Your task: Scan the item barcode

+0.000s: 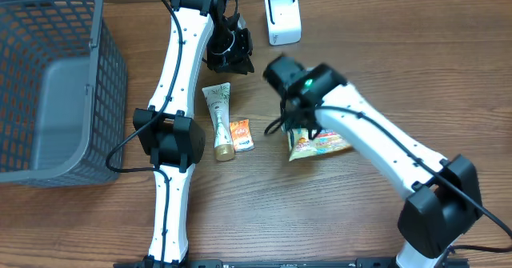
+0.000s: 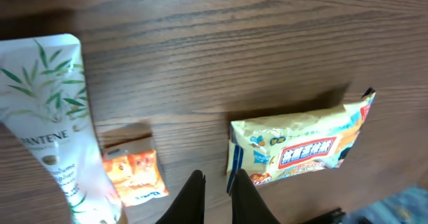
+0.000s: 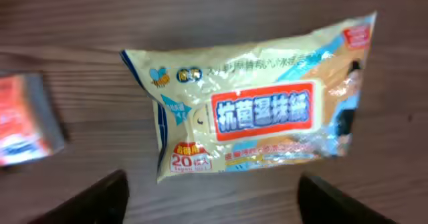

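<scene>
The item, a yellow wet-wipes pack (image 1: pixel 320 144) with a red label, lies flat on the wooden table. It also shows in the left wrist view (image 2: pixel 301 147) and the right wrist view (image 3: pixel 254 117). My right gripper (image 3: pixel 221 200) hovers high above it, jaws spread wide with nothing between them; the pack lies well below the fingertips. My left gripper (image 2: pixel 215 190) is shut on nothing and looks down at the table from high up, at the far middle in the overhead view (image 1: pixel 230 48). A white box-shaped scanner (image 1: pixel 283 17) stands at the back. No barcode shows on the pack.
A grey plastic basket (image 1: pixel 112 68) fills the left side. A white Pantene tube (image 1: pixel 220 116) (image 2: pixel 53 117) and a small orange packet (image 1: pixel 242 134) (image 2: pixel 132 174) (image 3: pixel 23 120) lie left of the pack, between the two arms.
</scene>
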Motion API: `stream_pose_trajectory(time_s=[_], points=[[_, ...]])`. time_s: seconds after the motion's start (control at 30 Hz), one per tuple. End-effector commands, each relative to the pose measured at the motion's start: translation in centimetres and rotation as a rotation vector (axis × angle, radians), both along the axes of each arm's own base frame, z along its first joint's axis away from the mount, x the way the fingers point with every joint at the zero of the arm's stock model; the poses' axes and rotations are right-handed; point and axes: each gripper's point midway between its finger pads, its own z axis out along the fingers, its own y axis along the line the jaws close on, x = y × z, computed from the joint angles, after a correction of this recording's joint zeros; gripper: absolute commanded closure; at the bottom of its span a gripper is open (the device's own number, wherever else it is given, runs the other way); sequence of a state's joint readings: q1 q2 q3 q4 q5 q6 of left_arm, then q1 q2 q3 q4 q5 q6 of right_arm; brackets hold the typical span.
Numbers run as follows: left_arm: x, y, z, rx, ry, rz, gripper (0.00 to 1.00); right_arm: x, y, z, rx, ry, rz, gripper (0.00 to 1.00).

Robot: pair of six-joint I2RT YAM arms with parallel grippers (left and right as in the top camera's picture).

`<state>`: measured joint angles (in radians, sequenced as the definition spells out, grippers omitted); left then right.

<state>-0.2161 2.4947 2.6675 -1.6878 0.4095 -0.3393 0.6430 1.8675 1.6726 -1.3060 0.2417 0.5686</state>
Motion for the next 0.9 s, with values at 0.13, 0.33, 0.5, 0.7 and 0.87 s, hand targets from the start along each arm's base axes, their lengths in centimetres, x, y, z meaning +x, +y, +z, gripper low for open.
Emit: stream_pose_trajectory(time_s=[0.13, 0.33, 0.5, 0.7, 0.87], points=[[-0.1, -0.1, 0.4, 0.021, -0.029, -0.037, 0.84, 3.5, -5.4, 6.1, 0.112, -0.019, -0.112, 0.00], [-1.7, -2.1, -0.9, 0.032, 0.022, -0.086, 0.92, 3.6, -11.3, 4.1, 0.146, 0.088, -0.246, 0.12], [-3.9, -5.3, -2.5, 0.046, 0.071, -0.167, 0.96, 3.4, -11.1, 0.6, 0.283, 0.164, -0.294, 0.66], [-5.9, -9.2, -5.7, 0.057, 0.093, -0.247, 0.96, 2.8, -9.3, -4.5, 0.362, 0.199, -0.274, 0.69], [-7.9, -11.1, -9.3, 0.077, 0.134, -0.292, 0.96, 1.8, -9.6, -8.9, 0.357, 0.198, -0.286, 0.69]])
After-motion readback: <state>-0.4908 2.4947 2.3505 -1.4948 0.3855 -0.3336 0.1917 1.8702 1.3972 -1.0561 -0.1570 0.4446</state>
